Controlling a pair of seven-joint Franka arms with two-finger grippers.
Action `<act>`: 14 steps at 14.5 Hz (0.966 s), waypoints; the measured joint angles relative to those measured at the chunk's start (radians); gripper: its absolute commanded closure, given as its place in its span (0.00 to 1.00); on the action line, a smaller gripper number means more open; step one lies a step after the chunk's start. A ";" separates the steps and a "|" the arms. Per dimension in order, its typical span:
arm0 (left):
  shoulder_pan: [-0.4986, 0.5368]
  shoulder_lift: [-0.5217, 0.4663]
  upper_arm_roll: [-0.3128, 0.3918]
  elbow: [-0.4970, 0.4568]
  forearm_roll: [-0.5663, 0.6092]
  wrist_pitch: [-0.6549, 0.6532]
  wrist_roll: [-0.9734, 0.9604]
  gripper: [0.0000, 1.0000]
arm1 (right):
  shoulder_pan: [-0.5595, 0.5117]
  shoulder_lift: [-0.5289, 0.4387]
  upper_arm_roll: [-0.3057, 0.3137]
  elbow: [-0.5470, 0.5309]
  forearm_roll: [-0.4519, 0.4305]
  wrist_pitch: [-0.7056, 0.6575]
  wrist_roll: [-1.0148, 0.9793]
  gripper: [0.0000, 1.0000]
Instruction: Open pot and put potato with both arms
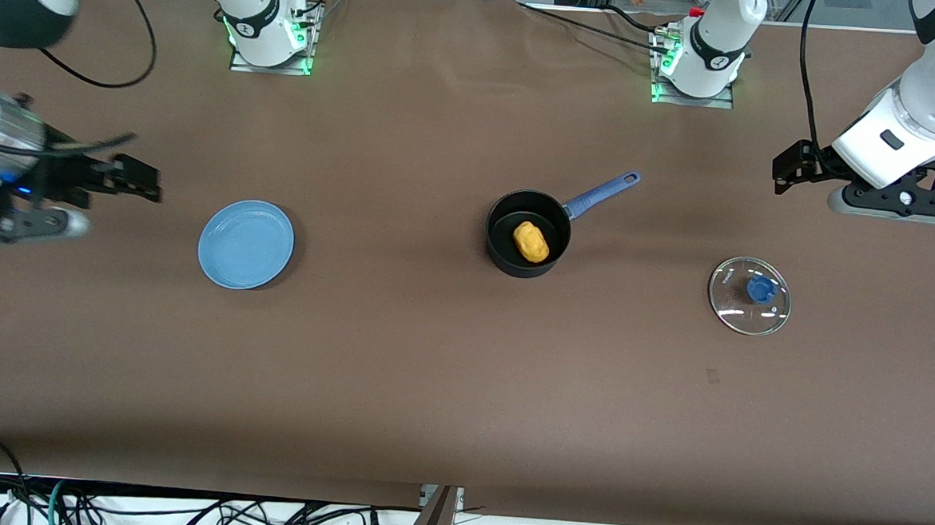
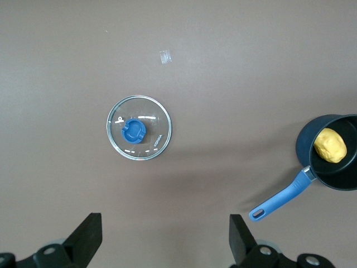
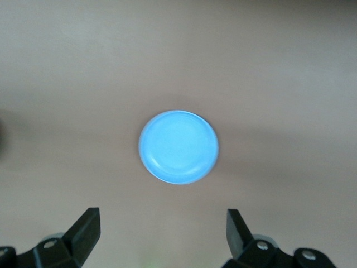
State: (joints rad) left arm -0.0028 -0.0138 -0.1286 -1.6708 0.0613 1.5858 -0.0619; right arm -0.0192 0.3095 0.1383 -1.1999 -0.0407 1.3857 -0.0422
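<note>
The black pot [image 1: 503, 216] stands open mid-table, its blue handle [image 1: 603, 191] pointing toward the left arm's base. The yellow potato [image 1: 531, 241] lies inside it. The glass lid [image 1: 749, 296] with its blue knob lies flat on the table toward the left arm's end. My left gripper [image 1: 784, 171] is open and empty, up in the air at that end. Its wrist view shows the lid [image 2: 139, 135], the pot [image 2: 304, 142] and the potato [image 2: 330, 146] past the gripper [image 2: 165, 240]. My right gripper [image 1: 140, 177] is open and empty at the right arm's end.
A flat blue plate [image 1: 246, 244] lies toward the right arm's end; it also shows in the right wrist view [image 3: 178, 147], past the right gripper [image 3: 162, 234]. A small scrap [image 1: 712, 376] lies nearer the front camera than the lid.
</note>
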 measured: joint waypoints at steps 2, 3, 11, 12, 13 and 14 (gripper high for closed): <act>0.002 0.000 0.005 -0.001 0.000 0.006 -0.004 0.00 | -0.018 -0.057 0.000 -0.054 -0.010 -0.003 -0.010 0.00; 0.005 0.000 0.008 -0.001 0.000 0.013 -0.005 0.00 | -0.018 -0.087 0.001 -0.084 -0.020 -0.003 -0.010 0.00; 0.027 0.039 0.012 0.092 0.000 0.002 -0.007 0.00 | -0.018 -0.161 -0.013 -0.165 -0.074 0.010 -0.014 0.00; 0.027 0.044 0.012 0.096 0.000 0.001 -0.008 0.00 | -0.017 -0.161 -0.013 -0.166 -0.067 0.008 -0.007 0.00; 0.027 0.048 0.012 0.098 0.000 0.000 -0.009 0.00 | -0.017 -0.161 -0.013 -0.167 -0.053 0.004 0.011 0.00; 0.029 0.051 0.013 0.099 -0.002 -0.001 -0.012 0.00 | -0.017 -0.162 -0.013 -0.168 -0.040 -0.001 0.035 0.00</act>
State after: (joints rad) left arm 0.0259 0.0375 -0.1161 -1.5718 0.0597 1.5850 -0.0742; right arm -0.0365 0.1476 0.1257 -1.3678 -0.0810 1.3847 -0.0071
